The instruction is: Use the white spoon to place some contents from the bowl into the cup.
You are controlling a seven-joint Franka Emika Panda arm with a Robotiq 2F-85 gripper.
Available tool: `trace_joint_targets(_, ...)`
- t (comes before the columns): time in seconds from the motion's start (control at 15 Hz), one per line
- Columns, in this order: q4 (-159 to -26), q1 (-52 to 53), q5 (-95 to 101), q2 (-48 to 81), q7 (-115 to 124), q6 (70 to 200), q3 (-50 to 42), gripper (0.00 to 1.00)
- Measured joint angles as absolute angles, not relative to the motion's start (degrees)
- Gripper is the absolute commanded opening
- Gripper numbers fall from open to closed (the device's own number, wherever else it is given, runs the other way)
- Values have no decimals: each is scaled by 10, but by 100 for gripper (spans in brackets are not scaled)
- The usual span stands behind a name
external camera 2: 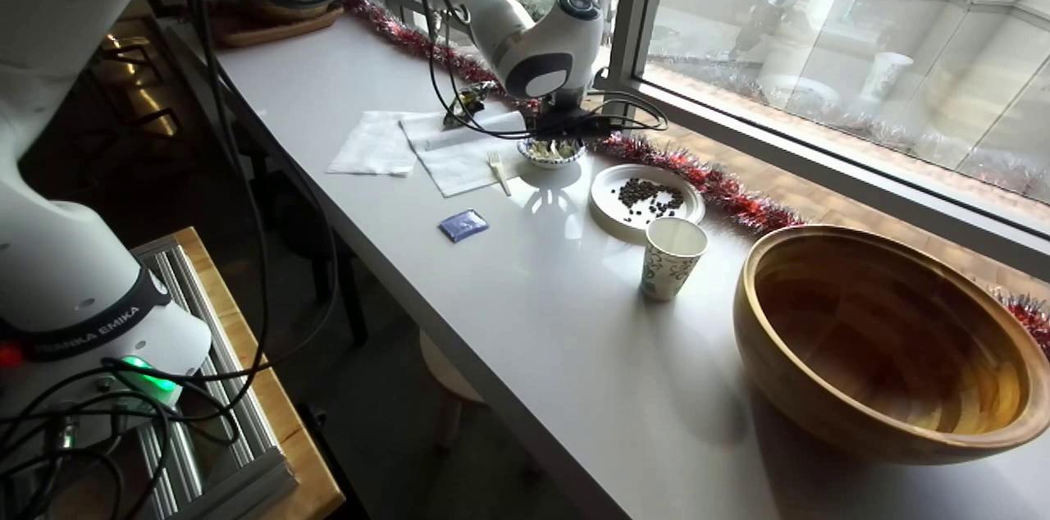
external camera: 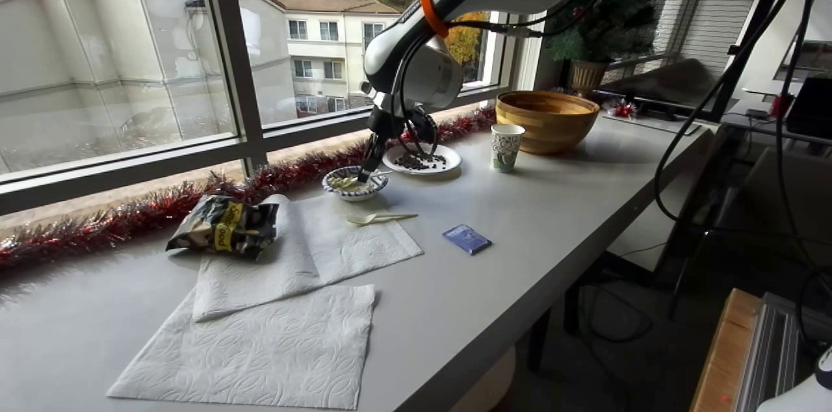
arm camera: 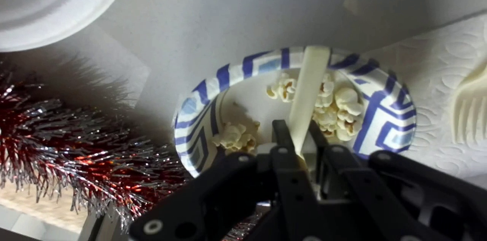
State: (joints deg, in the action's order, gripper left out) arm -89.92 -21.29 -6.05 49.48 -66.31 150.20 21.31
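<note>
In the wrist view the white spoon (arm camera: 309,85) runs from between my fingertips to the rim of the bowl, where its handle end lies. My gripper (arm camera: 298,127) is shut on it, low inside the bowl. The spoon's other end is hidden by the fingers. The bowl (arm camera: 395,123) is small, white with blue patterns, and holds popcorn (arm camera: 338,115) in clumps. In an exterior view the gripper (external camera: 365,175) reaches down into the bowl (external camera: 355,195). The cup (external camera 2: 673,262), pale paper with a printed pattern, stands upright well apart from the bowl in both exterior views.
A white plate (external camera: 426,170) with dark bits stands beside the bowl. Past the cup is a large wooden bowl (external camera: 549,123). A pale fork (arm camera: 470,115) lies on a paper towel (external camera: 286,347). Also there: a snack bag (external camera: 224,227), blue packet (external camera: 467,239) and tinsel (arm camera: 95,168) along the window.
</note>
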Motion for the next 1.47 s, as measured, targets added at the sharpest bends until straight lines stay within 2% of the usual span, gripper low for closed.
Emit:
trace_joint_targets(0.8,-909,-257,-144,481,-750,1498,236,3)
trace_joint_targets(1.47,-1004,-286,-229,367,-779,1489,240,3)
